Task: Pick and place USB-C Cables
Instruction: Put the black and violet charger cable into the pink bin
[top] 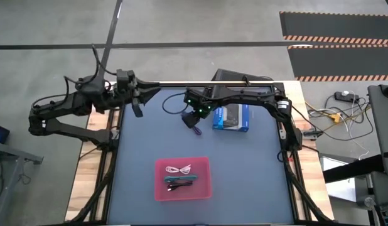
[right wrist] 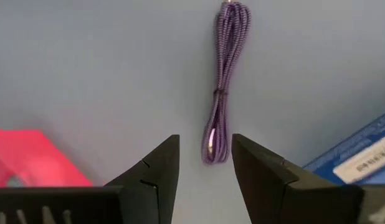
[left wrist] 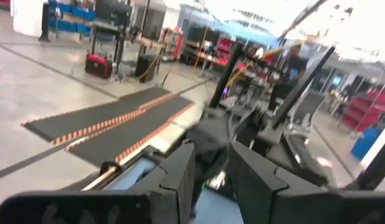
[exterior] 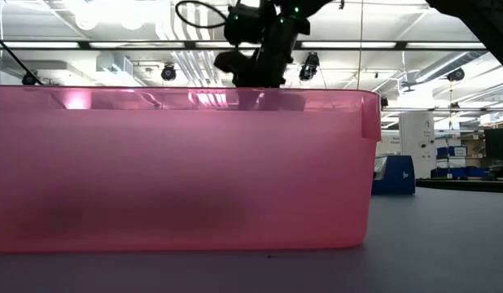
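- Near the table's (top: 137, 163) far middle, the right gripper (top: 195, 119) is seen in the high view, reaching in from the right side and poised over the dark surface.
- Its fingers (right wrist: 156, 168) are spread apart with nothing held – the gap is plain in the right wrist view.
- A purple cable (right wrist: 225, 81) lies folded into a long narrow bundle on the table; one looped end is seen in line with the gap between the fingers, just beyond their tips, and no contact is seen.
- From above, the same cable (top: 195, 130) shows as a small purple mark just below the gripper, close beside a blue-and-black box (top: 231, 117).
- A pink tray (top: 203, 188) sits nearer the table's front, well apart from the gripper.
- Inside it a white cable (top: 179, 169) lies toward the far side, with a teal cable (top: 184, 179) and a black cable (top: 176, 185) close together nearer the front.
- At table height, the tray wall (exterior: 178, 171) fills most of the low view, and the right gripper (exterior: 260, 65) is seen above its rim.
- At the far left edge the left gripper (top: 138, 103) is held off the work – its fingers (left wrist: 180, 180) are parted and empty.
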Available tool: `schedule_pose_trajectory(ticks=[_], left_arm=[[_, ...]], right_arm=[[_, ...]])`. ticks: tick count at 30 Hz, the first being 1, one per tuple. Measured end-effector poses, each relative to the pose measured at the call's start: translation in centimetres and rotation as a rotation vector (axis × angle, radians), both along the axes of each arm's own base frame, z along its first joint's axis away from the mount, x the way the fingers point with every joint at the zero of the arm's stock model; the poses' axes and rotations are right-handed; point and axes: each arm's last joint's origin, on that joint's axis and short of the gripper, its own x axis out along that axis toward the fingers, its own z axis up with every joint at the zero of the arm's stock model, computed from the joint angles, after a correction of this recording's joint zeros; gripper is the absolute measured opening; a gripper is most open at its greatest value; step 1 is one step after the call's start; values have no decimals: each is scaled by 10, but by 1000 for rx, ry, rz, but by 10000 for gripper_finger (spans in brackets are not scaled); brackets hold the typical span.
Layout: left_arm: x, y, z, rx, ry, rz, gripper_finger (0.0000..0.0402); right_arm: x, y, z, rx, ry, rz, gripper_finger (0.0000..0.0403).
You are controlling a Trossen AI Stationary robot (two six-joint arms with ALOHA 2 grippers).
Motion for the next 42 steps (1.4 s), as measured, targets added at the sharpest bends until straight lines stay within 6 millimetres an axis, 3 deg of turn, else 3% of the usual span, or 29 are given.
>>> schedule_pose_trajectory(ticks=[8, 20, 32, 37, 42], left_arm=[[2, 0, 5, 11, -52, 4, 83], [5, 1, 6, 38, -59, 8, 83], [6, 1, 6, 62, -50, 14, 83], [6, 1, 6, 62, -49, 14, 83], [6, 1, 6, 63, -48, 14, 83]], right_arm=[[1, 0, -33, -46, -1, -35, 137], [12, -1, -57, -180, -110, 44, 137], [27, -2, -109, -106, 84, 49, 137], [31, -2, -113, -98, 97, 42, 130], [30, -2, -114, -96, 103, 43, 85]])
